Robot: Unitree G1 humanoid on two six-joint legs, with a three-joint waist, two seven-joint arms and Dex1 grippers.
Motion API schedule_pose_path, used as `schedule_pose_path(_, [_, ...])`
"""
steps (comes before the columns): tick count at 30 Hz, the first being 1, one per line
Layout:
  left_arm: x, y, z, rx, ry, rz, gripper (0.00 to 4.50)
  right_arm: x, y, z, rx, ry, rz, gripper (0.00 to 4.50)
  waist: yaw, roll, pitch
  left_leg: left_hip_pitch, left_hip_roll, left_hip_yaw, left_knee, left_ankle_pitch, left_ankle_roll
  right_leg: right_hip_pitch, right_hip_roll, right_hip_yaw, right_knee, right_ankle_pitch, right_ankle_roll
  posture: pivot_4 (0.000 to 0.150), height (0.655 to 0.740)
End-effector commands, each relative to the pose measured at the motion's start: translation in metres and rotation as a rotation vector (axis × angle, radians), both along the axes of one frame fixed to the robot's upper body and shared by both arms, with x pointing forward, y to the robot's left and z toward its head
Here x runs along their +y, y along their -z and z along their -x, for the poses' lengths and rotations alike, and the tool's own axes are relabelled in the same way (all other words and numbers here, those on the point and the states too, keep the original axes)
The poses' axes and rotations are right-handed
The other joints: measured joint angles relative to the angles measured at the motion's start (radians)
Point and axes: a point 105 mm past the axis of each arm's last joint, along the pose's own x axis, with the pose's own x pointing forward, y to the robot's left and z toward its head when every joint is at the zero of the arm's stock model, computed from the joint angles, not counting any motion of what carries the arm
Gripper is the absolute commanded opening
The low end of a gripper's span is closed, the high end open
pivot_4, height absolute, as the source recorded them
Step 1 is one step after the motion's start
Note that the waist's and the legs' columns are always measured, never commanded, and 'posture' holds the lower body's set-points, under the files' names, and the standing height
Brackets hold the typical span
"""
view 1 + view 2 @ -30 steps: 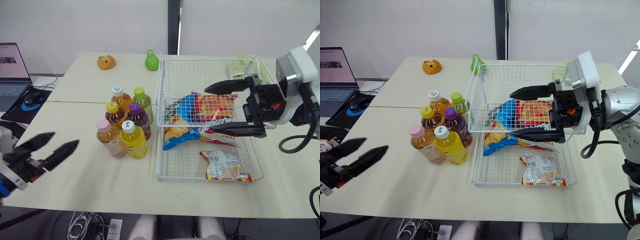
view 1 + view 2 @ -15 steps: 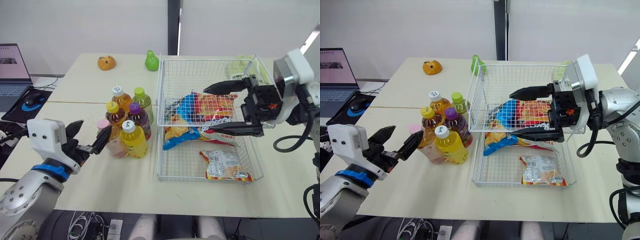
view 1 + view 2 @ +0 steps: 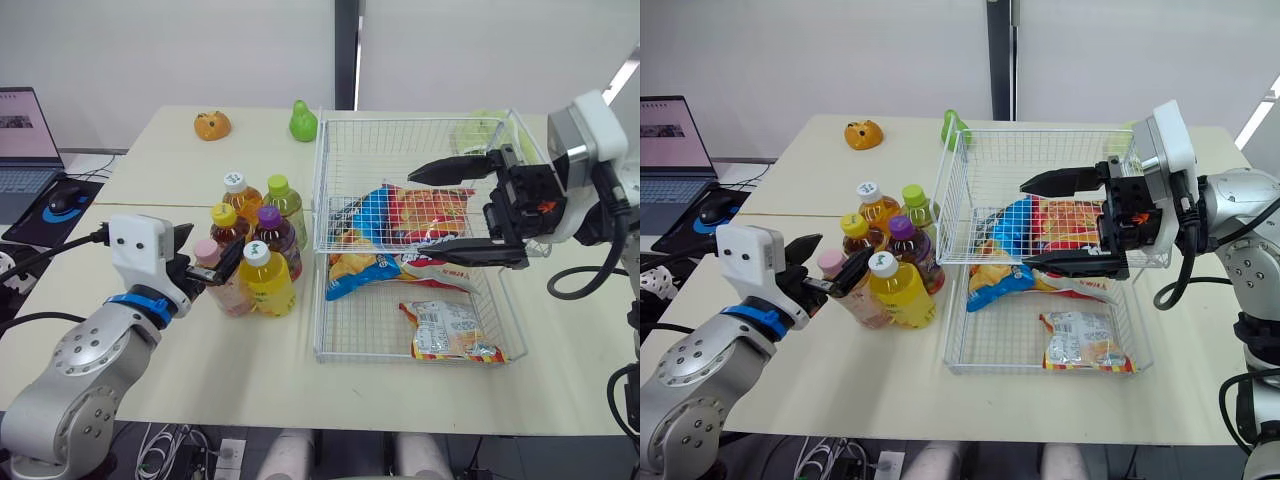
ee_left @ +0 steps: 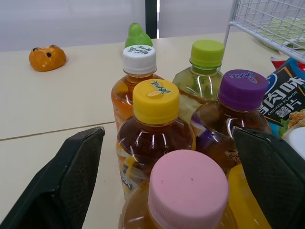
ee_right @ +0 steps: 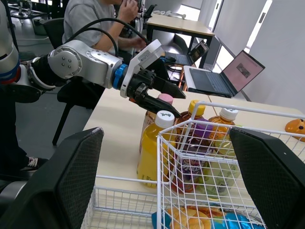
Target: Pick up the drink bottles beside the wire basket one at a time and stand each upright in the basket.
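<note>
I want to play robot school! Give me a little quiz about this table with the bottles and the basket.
1. True or false: the left gripper is open, with a finger on each side of the pink-capped bottle.
2. What lies in the basket? A) snack bags B) shoes C) a laptop
3. How many bottles stand beside the basket?

Key: 1 true; 2 A; 3 six.

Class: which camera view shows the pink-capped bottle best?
Left wrist view: the pink-capped bottle sits close between the open fingers of the left gripper. The eye views show it partly behind that gripper; the right wrist view, small and distant.
</note>
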Motion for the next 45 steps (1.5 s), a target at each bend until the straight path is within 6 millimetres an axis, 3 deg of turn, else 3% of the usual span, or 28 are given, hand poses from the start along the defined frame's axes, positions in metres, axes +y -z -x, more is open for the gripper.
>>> schedule_pose_path(1, [-0.007,-0.006,0.001,-0.042,0.025,-0.008,3.55,-0.002,-0.013,0.009,-0.059,-0.002,-0.006,4.50,0.000,0.000,0.000,0.000,0.000,0.000,0.000,0.000,0.000,0.000,0.000,0.000,0.000,0.000,0.000,0.150,0.7400])
schedule_pose_path(8, [-0.006,0.001,0.012,-0.027,0.003,-0.012,1.39,-0.004,-0.014,0.012,-0.060,0.011,-0.002,4.50,0.001,0.000,0.000,0.000,0.000,0.000,0.000,0.000,0.000,0.000,0.000,0.000,0.000,0.000,0.000,0.150,0.7400])
schedule_pose_path(12, [-0.009,0.003,0.015,-0.030,0.002,-0.007,1.39,-0.004,-0.014,0.012,-0.059,0.015,-0.005,4.50,0.001,0.000,0.000,0.000,0.000,0.000,0.000,0.000,0.000,0.000,0.000,0.000,-0.001,0.000,0.000,0.150,0.7400])
schedule_pose_path(17, [-0.006,-0.008,0.021,-0.070,0.038,-0.039,1.39,-0.005,-0.015,0.011,-0.062,0.025,-0.009,4.50,0.000,0.000,0.000,0.000,0.000,0.000,0.000,0.000,0.000,0.000,0.000,0.000,-0.001,0.000,0.000,0.150,0.7400])
schedule_pose_path(20, [0.000,-0.026,0.030,-0.103,0.104,-0.082,1.39,-0.009,-0.015,0.009,-0.066,0.041,-0.006,4.50,0.000,0.000,0.000,-0.001,0.000,0.000,0.000,0.000,0.000,-0.001,0.000,0.000,-0.001,0.000,0.000,0.150,0.7400])
schedule_pose_path(29, [0.031,-0.125,0.044,-0.093,0.329,-0.123,1.39,-0.019,-0.018,0.009,-0.059,0.090,-0.010,4.50,-0.002,-0.001,0.001,-0.006,0.000,-0.002,0.000,0.000,0.000,-0.006,0.001,-0.001,0.000,0.000,0.000,0.150,0.7400])
schedule_pose_path(33, [0.040,-0.182,0.043,-0.131,0.410,-0.093,1.39,-0.025,-0.022,0.008,-0.081,0.137,-0.008,4.50,-0.004,-0.001,0.002,-0.007,0.001,-0.002,0.000,0.000,0.000,-0.008,0.002,-0.001,0.002,0.001,0.000,0.150,0.7400])
schedule_pose_path(39, [0.031,-0.228,0.028,-0.183,0.565,-0.052,1.39,-0.037,-0.024,0.010,-0.079,0.256,0.000,4.50,-0.005,-0.002,0.002,-0.007,0.001,0.000,-0.001,0.000,0.000,-0.009,0.003,0.000,0.002,0.001,0.000,0.150,0.7400])
schedule_pose_path(45, [-0.008,-0.267,-0.001,-0.246,0.762,-0.028,1.39,-0.051,-0.027,0.020,-0.083,0.364,-0.016,4.50,-0.004,-0.004,0.004,-0.008,0.000,-0.001,0.001,0.001,-0.001,-0.008,0.004,0.000,0.003,0.002,0.002,0.150,0.7400])
